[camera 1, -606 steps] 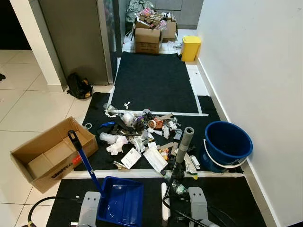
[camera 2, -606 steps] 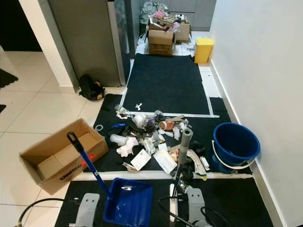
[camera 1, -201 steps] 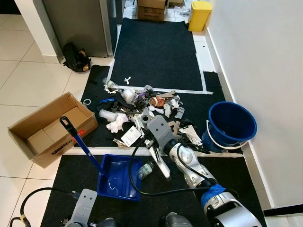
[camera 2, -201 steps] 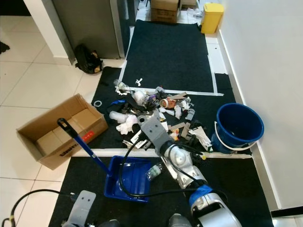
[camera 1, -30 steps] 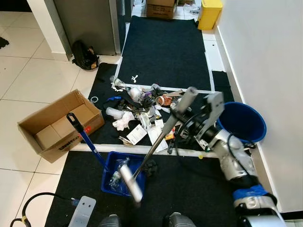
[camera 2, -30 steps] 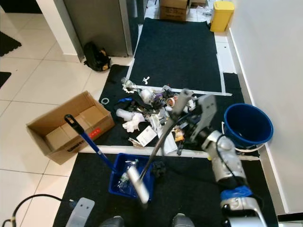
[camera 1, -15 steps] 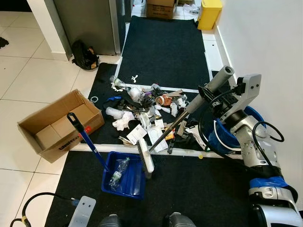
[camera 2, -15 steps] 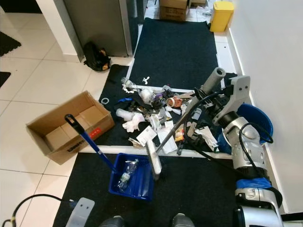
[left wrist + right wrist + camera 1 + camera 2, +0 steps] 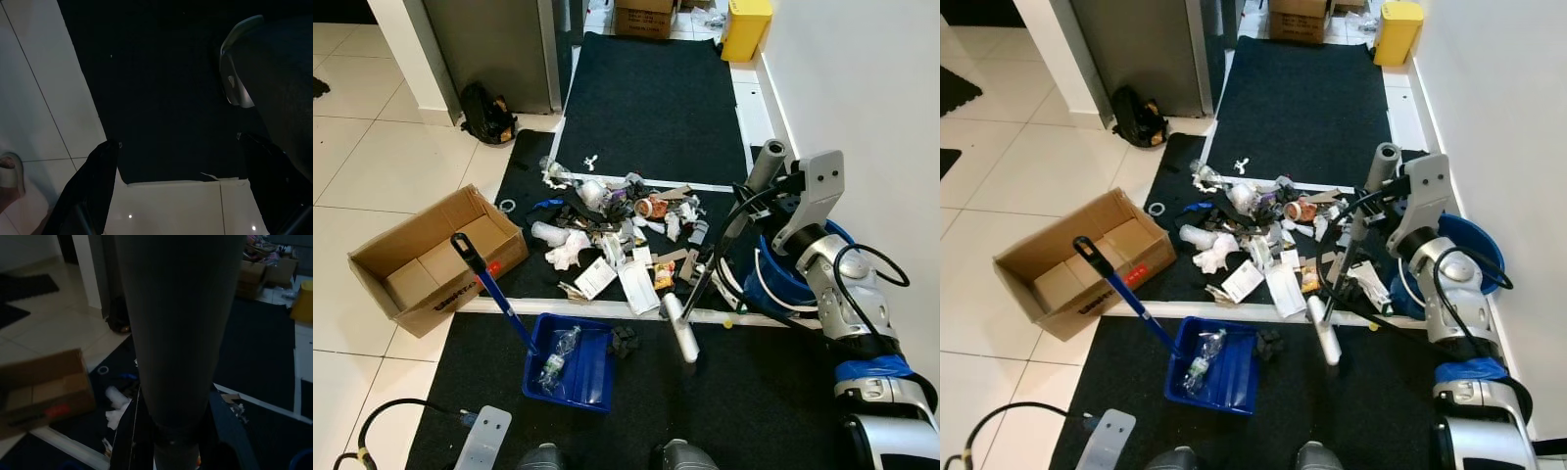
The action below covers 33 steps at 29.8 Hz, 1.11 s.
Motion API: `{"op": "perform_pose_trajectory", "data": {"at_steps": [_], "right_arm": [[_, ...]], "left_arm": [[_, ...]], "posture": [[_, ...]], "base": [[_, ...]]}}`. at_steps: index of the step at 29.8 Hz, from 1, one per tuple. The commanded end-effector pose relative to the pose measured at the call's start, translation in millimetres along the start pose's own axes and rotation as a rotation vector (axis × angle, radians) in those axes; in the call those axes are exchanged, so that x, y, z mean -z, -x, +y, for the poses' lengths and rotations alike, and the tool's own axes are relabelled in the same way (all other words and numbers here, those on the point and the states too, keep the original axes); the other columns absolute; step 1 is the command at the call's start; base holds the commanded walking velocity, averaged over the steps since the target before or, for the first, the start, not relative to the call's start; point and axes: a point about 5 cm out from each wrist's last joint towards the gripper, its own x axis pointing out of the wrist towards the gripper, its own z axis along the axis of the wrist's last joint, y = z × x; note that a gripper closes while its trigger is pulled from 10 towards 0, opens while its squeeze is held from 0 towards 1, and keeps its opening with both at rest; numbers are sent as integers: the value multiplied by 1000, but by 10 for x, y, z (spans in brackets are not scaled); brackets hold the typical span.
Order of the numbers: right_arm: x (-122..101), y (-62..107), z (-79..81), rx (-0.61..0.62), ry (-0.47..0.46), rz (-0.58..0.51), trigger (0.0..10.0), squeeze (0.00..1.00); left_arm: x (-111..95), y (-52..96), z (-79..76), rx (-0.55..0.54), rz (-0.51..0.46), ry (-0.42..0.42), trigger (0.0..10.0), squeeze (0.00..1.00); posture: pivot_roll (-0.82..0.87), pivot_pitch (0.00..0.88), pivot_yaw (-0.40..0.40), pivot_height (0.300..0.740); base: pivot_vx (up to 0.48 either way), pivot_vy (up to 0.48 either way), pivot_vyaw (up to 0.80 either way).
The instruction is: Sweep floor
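Since half a second ago my right gripper (image 9: 1371,211) has swung the broom (image 9: 722,250) more upright, its head (image 9: 680,328) now off to the dustpan's (image 9: 570,362) right, by the tape line below the litter (image 9: 617,230), likely resetting for another pull. Right jaws clenched on the handle; left gripper (image 9: 181,191) hangs released over the mat, idle.

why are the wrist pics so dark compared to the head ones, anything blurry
Left and right eye views: evenly lit and sharp, with the trash pile and blue dustpan crisp. Left wrist view: mostly dark because it faces the black mat, though the pale tiles show. Right wrist view: dim, with the broom handle looming close and soft and the cardboard box behind it blurred.
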Motion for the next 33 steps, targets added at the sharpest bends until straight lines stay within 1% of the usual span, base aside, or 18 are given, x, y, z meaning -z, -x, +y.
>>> {"op": "perform_pose_trajectory", "data": {"at_steps": [1,4,5,8,10,13,16,17,19,20,21,22,23,24,25,26,33], "right_arm": [[57,-9,77,-38,10,9,0,0],[336,-5,363,-101,12,81,0,0],[336,-5,363,-101,12,81,0,0],[501,2,582,-142,0,113,0,0],[501,2,582,-142,0,113,0,0],[527,-13,769,-195,-21,105,0,0],[522,-23,870,-229,-34,94,0,0],[522,-23,870,-229,-34,94,0,0],[516,-21,935,-258,-68,75,0,0],[516,-21,935,-258,-68,75,0,0],[495,-22,960,-267,-98,57,0,0],[495,-22,960,-267,-98,57,0,0],[471,-25,968,-271,-134,40,0,0],[471,-25,968,-271,-134,40,0,0],[396,-38,960,-267,-223,0,0,0],[349,-49,951,-258,-272,-23,0,0],[311,-50,923,-219,-322,-50,0,0]], "left_arm": [[128,8,-146,47,44,-9,10000,0],[124,7,-154,49,43,-7,10000,0],[124,7,-154,49,43,-7,10000,0],[130,8,-171,52,44,-5,10000,0],[130,8,-171,52,44,-5,10000,0],[147,10,-176,53,48,-6,10000,0],[154,11,-173,53,50,-8,10000,0],[154,11,-173,53,50,-8,10000,0],[145,10,-174,52,49,-8,10000,0],[145,10,-174,52,49,-8,10000,0],[139,9,-176,52,47,-8,10000,0],[139,9,-176,52,47,-8,10000,0],[133,8,-178,53,46,-7,10000,0],[133,8,-178,53,46,-7,10000,0],[120,6,-187,55,43,-7,10000,0],[114,5,-194,57,42,-8,10000,0],[110,5,-211,61,40,-9,10000,0]], "posture": [[71,145,-19,740],[68,152,-21,740],[68,152,-21,740],[69,158,-20,740],[69,158,-20,740],[66,160,-17,740],[64,158,-17,740],[64,158,-17,740],[63,158,-18,740],[63,158,-18,740],[62,156,-19,740],[62,156,-19,740],[61,156,-20,740],[61,156,-20,740],[53,153,-21,740],[52,152,-21,740],[50,151,-22,740]], "base": [[0,0,0],[0,0,0],[0,0,0],[0,0,0],[0,0,0],[0,0,0],[0,0,0],[0,0,0],[0,0,0],[0,0,0],[0,0,0],[0,0,0],[0,0,0],[0,0,0],[0,0,0],[0,0,0],[0,0,0]]}}
